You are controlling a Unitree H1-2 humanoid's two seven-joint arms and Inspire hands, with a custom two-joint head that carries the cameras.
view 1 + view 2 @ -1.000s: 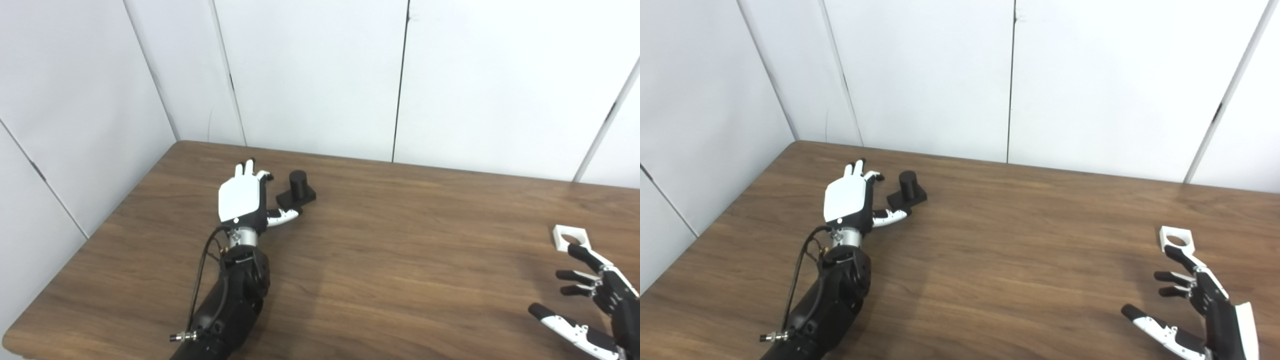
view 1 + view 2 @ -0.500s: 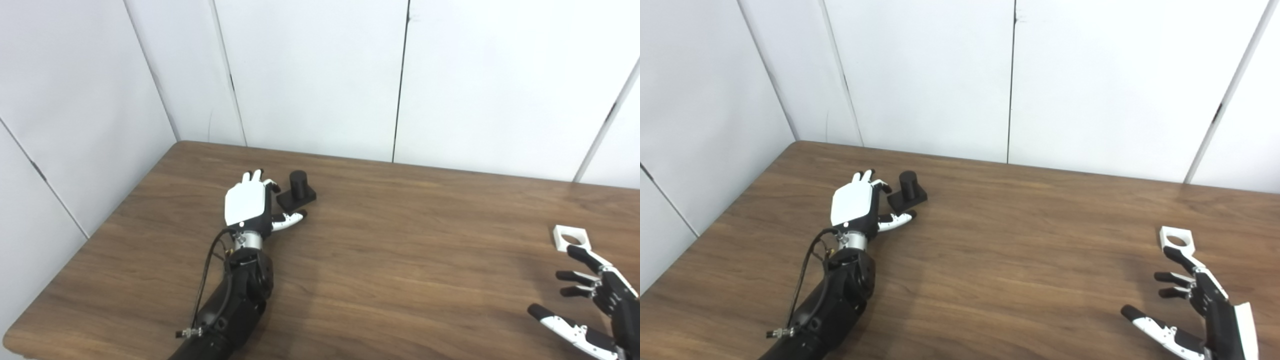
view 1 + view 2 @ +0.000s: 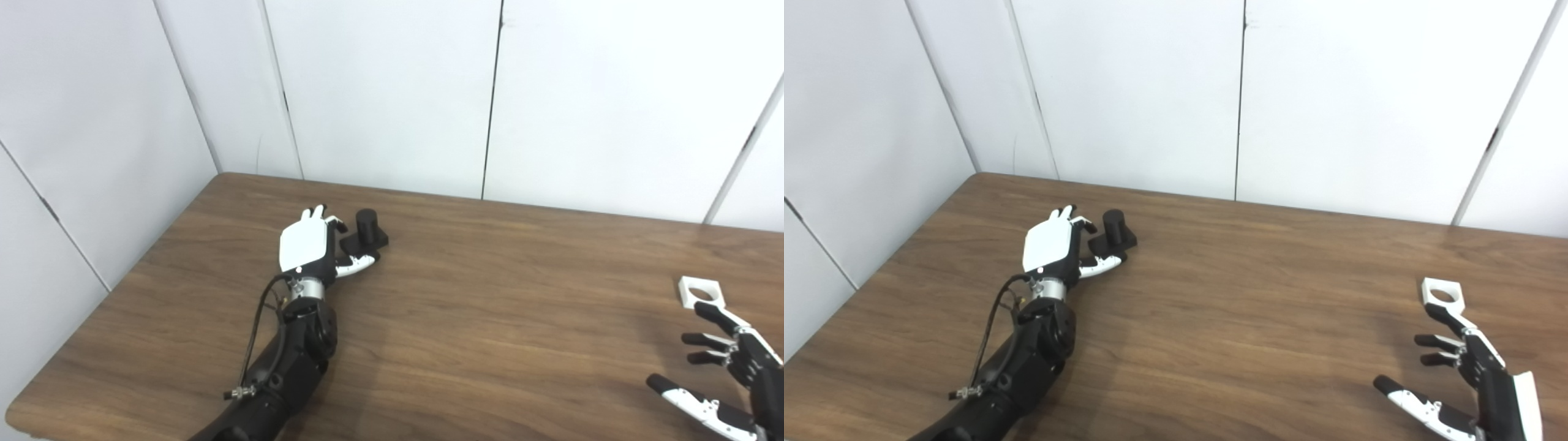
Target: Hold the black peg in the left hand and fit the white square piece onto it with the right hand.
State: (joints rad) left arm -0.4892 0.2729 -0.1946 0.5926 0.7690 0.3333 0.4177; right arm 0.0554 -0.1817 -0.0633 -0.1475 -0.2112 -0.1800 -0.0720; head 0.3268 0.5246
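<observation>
Since the earlier frame my left hand (image 3: 306, 248) has advanced to the black peg (image 3: 366, 229), its fingers (image 3: 334, 223) now curling beside the peg's base, thumb under its near edge, not yet closed on it. The peg stands upright on the bench (image 3: 465, 306). My right hand (image 3: 729, 373) waits with fingers spread, one fingertip just beside the white square piece (image 3: 701, 291), lying flat at the bench's right.

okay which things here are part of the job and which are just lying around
Part of the job:
peg
white piece
left hand, open beside the peg
right hand, open near the white piece

Lying about:
nothing else on the table
</observation>
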